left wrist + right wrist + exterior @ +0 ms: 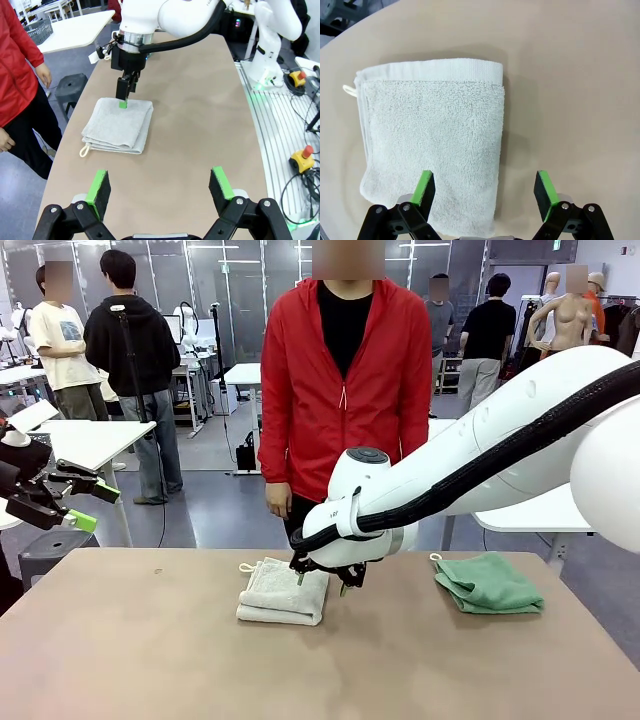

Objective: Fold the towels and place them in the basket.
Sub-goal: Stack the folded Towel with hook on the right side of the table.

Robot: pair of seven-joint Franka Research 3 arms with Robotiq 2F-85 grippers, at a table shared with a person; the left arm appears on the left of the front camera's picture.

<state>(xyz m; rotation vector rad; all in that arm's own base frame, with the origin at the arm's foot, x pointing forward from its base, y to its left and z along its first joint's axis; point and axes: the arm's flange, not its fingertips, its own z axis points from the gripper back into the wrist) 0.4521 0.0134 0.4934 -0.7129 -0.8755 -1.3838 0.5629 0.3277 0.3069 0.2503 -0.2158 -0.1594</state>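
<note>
Right gripper (pixel 322 580), jaws apart, hangs over folded cream-white towel (pixel 284 591) on table (pixel 150 640); green towel (pixel 487 583) lies well apart; left gripper (pixel 85 502), jaws apart, raised off table's edge.

Robotics lab: white worktables (pixel 95 440), bystanders (pixel 135 340)

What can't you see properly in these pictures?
- Front view: the right arm's wrist covers the cream towel's right edge.
- Right wrist view: the towel's near edge is cut off at the bottom, behind the right gripper's fingers.
- Left wrist view: a grey basket sits far off, too small to see inside.
</note>
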